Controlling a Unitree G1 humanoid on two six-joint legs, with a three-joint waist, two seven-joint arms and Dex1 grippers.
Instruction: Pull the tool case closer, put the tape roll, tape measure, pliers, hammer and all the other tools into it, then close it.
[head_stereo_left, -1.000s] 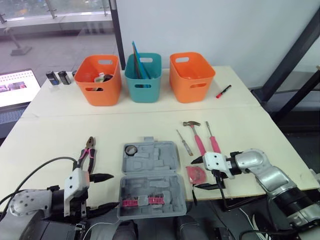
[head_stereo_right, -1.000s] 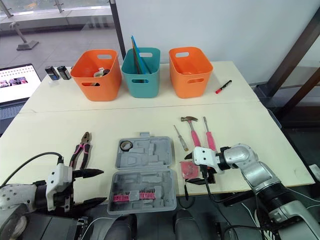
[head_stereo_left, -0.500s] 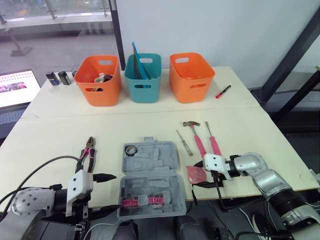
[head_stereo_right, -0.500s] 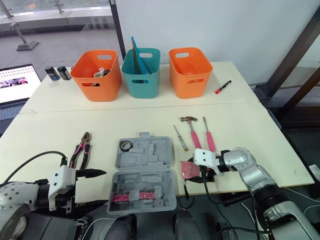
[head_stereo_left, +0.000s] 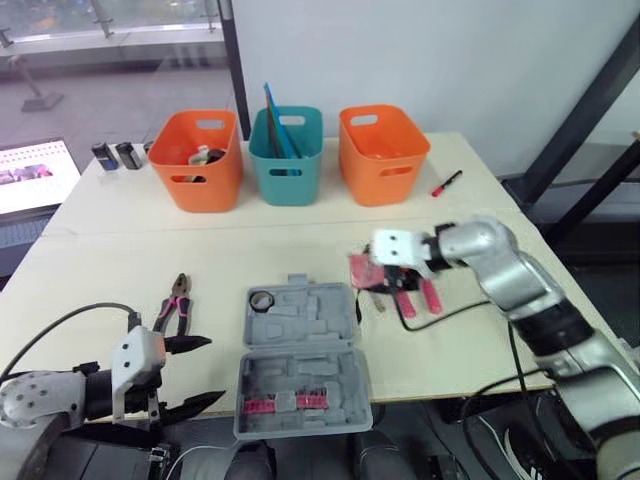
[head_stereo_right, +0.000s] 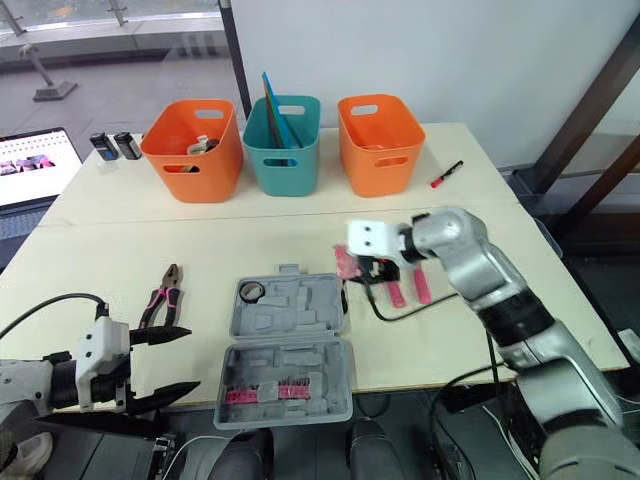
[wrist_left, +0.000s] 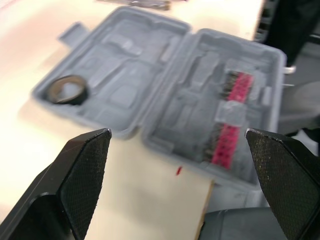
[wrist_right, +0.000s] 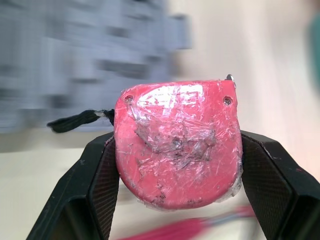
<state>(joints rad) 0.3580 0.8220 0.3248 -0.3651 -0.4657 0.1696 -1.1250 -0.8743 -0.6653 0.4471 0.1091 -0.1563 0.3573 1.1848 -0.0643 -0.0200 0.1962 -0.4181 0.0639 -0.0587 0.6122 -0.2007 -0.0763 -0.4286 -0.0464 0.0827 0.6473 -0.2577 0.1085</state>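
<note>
The grey tool case (head_stereo_left: 300, 360) lies open at the table's front edge, with the black tape roll (head_stereo_left: 262, 299) in its far-left pocket and a pink bit strip (wrist_left: 227, 125) in the near half. My right gripper (head_stereo_left: 372, 276) is shut on the red tape measure (wrist_right: 177, 142), held above the table just right of the case's far corner. Under it show the pink handles of the hammer (head_stereo_left: 407, 303) and a screwdriver (head_stereo_left: 431, 296). The pliers (head_stereo_left: 178, 305) lie left of the case. My left gripper (head_stereo_left: 213, 370) stands open left of the case, holding nothing.
At the back stand an orange bin (head_stereo_left: 198, 160), a teal bin (head_stereo_left: 287, 155) and a second orange bin (head_stereo_left: 382, 153). A red marker (head_stereo_left: 447, 182) lies to their right. A laptop (head_stereo_left: 30, 175) and small black boxes (head_stereo_left: 115, 155) are at the far left.
My right gripper closed on the tape measure at the front edge, lifted it and carried it back and left toward the case. My left gripper drew slightly back.
</note>
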